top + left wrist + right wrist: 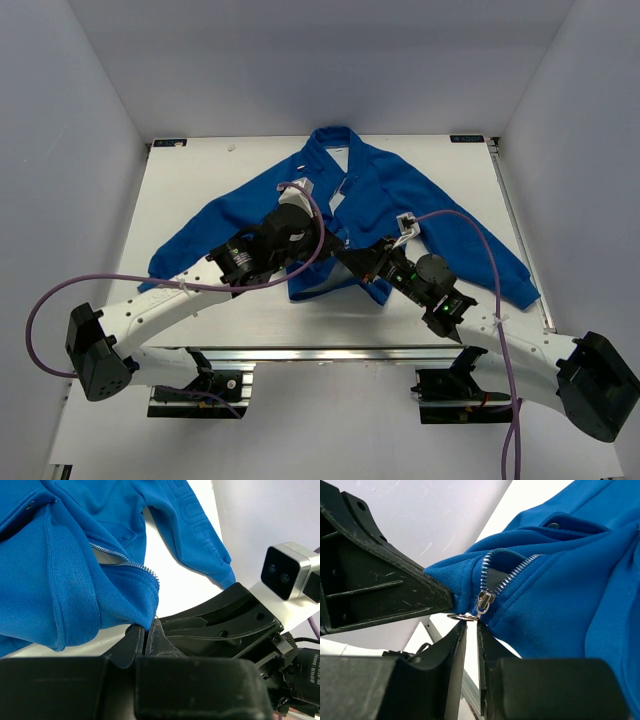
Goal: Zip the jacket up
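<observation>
The jacket (pixel 400 195) lies flat on the white table (pixel 200 170), collar toward the far edge, sleeves spread to both sides, front open at the top. Both arms meet over the middle of the near hem and cover it in the top view, so the lower zipper and both claws are largely hidden there. On the left gripper (pixel 146 630) the fingers are pressed together, clamped on the hem corner of one front panel, which appears raised off the table. The pinch itself is out of sight behind the finger bodies. On the right gripper (pixel 470 627) the fingers stand close with a slim gap between them, tips directly under the zipper slider (pixel 483 601). The pull ring (pixel 459 616) lies across those tips; whether it is pinched or only touching cannot be told from this angle. The zipper teeth (pixel 507 572) split apart just above the slider. The jacket's upper part is cut off in both wrist views.
</observation>
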Controlling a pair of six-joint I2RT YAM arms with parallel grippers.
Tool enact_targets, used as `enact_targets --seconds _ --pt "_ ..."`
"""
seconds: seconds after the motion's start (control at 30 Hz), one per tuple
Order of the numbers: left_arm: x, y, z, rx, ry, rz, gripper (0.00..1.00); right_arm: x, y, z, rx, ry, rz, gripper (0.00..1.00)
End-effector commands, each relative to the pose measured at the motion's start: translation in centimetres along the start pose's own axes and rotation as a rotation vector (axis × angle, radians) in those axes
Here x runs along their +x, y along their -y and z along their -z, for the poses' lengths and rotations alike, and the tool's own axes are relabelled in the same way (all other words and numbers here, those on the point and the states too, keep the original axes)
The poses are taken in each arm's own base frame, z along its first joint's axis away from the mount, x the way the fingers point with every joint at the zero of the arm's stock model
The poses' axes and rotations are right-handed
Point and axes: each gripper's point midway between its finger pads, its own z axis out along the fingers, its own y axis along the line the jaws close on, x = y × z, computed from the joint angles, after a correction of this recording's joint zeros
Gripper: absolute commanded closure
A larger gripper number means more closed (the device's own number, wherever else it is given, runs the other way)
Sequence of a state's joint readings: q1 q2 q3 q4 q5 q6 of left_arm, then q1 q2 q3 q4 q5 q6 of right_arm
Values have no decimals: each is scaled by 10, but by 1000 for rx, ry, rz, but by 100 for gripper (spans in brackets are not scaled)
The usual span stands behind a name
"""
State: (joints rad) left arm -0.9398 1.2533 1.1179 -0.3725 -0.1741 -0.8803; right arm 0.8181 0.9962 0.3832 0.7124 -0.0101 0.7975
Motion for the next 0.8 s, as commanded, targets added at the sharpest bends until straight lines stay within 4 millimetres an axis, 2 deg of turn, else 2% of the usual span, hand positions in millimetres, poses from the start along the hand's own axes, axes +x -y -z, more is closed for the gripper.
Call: enact_targets --seconds 0.0,0.07,0.2,0.33,0.5,0.57,0.77 --pt "-9 18 15 84 30 9 100 -25 -10 -3 1 74 6 80" --pt "-8 14 15 72 28 7 100 -22 -9 -1 10 61 2 81" --pt "-7 11 15 64 30 5 100 -24 -9 7 10 76 1 90" --pt "-4 10 14 60 19 2 100 -37 -17 12 -16 128 29 88" --pt "-1 7 12 51 8 -4 100 -53 -31 14 -44 167 64 93" --pt "-1 7 13 50 7 -6 100 -57 -30 14 -12 164 60 100" --pt "2 1 15 37 0 -22 100 -59 -12 14 96 156 72 99"
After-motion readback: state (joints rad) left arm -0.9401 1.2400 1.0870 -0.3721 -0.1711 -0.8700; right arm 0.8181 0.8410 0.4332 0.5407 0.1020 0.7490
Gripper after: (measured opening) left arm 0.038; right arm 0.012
